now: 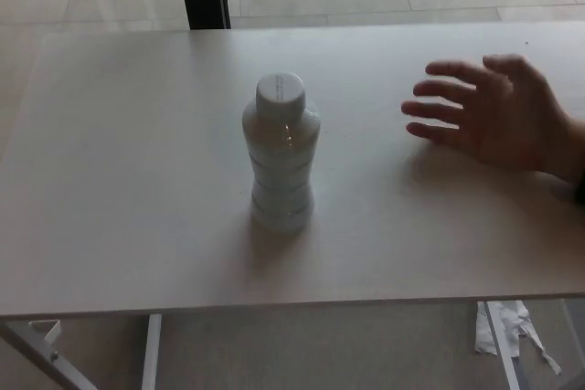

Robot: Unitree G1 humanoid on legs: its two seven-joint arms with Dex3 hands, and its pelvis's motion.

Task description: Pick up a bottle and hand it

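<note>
So far nothing of the task appears done. Bottle [281, 154] stands upright on the tabletop [119, 180], roughly mid-surface and a little toward the robot's left, white cap on, body pale with ribbed bands; contents not discernible. Nothing touches it.

Robot hands: neither left nor right shows in the head view, so their state cannot be told from this frame.

A person's hand [498, 111] enters from the picture's right edge, fingers spread and pointing toward the bottle, palm held low over the tabletop. It is near the bottle but clearly apart from it. Whether it rests on the surface or hovers just above it, I cannot tell.

Judgement: pick-up not yet begun; reach, grasp, lift and handover all remain. The open person's hand looks placed to receive, so the receiving side seems ready while the robot side has not engaged.

Floor below the tabletop edge: a crumpled white scrap [503, 321], irrelevant.
</note>
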